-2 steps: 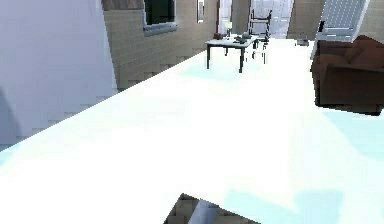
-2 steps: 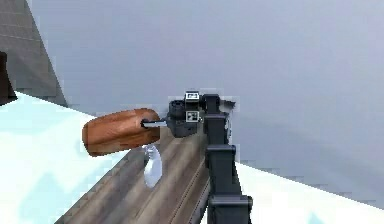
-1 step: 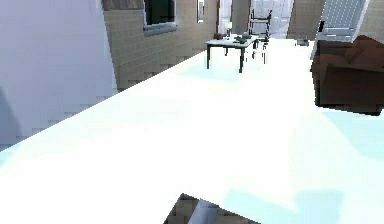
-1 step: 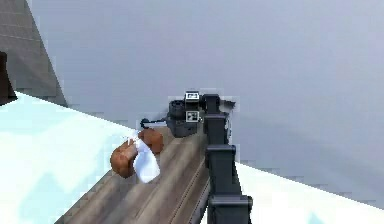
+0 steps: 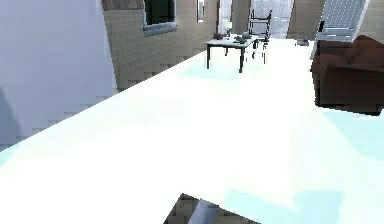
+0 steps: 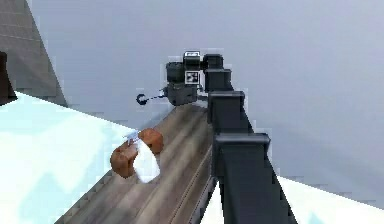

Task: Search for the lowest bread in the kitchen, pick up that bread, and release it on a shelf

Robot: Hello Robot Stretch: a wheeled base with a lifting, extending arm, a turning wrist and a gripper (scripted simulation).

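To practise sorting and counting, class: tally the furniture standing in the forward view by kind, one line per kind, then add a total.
table: 1
chair: 1
brown sofa: 1
Total: 3
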